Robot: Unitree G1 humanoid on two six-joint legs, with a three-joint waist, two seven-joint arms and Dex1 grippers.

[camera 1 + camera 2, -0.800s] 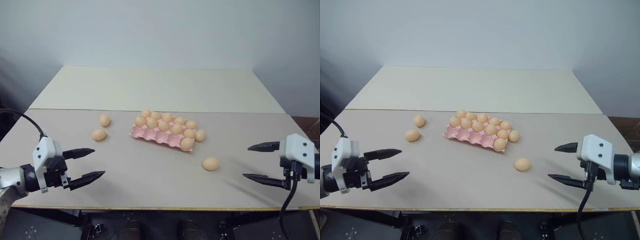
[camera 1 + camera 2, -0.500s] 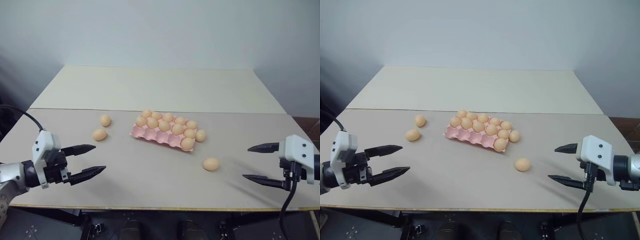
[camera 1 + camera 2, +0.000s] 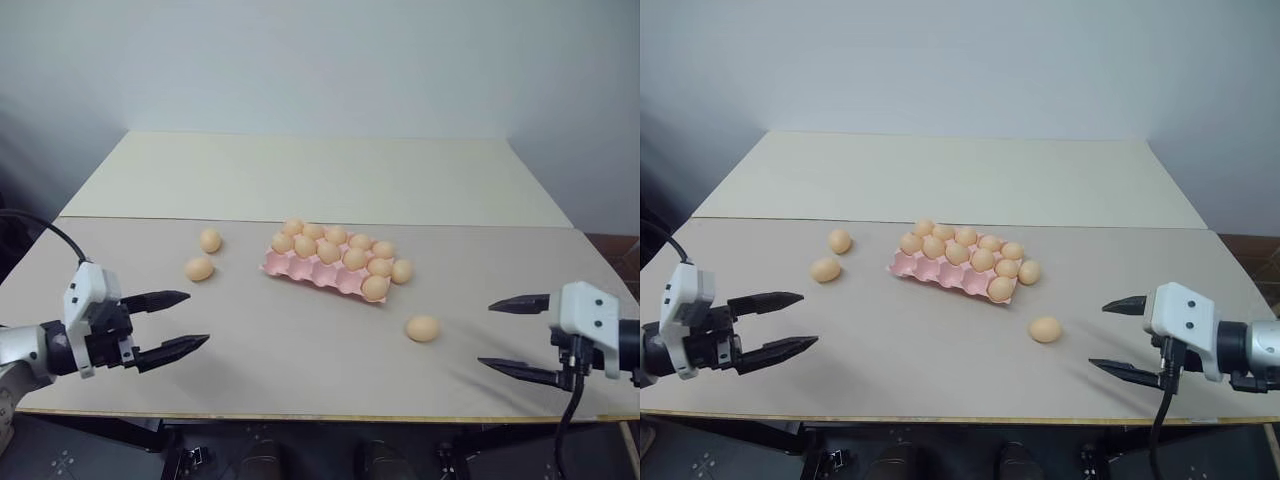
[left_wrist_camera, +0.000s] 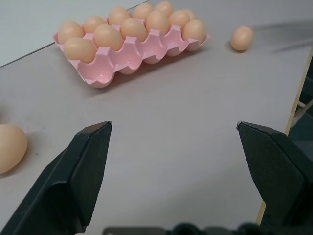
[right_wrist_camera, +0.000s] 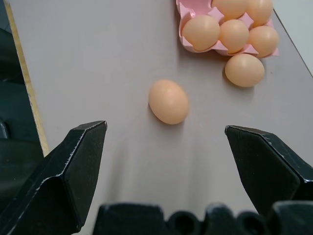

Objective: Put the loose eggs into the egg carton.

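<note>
The pale pink egg carton point(image 3: 305, 272) lies mid-table with eggs in most of its cups. Two loose eggs point(image 3: 210, 240) point(image 3: 199, 269) rest to its left. Another egg point(image 3: 402, 271) lies against the carton's right end, and one more egg point(image 3: 422, 328) lies nearer me on the right, also seen in the right wrist view point(image 5: 168, 101). My left gripper point(image 3: 198, 318) hovers open near the front left, pointing at the carton point(image 4: 127, 54). At the front right, my right gripper point(image 3: 485, 335) is open and empty, facing the near egg.
The eggs and carton lie on a grey-beige table whose front edge point(image 3: 320, 415) runs just below both grippers. A cream table point(image 3: 320, 175) adjoins it behind, against a plain wall. Bare tabletop lies between the left gripper and the carton.
The right gripper has sunk a little toward the table's front edge. The left gripper has barely shifted. Eggs and carton lie as before.
</note>
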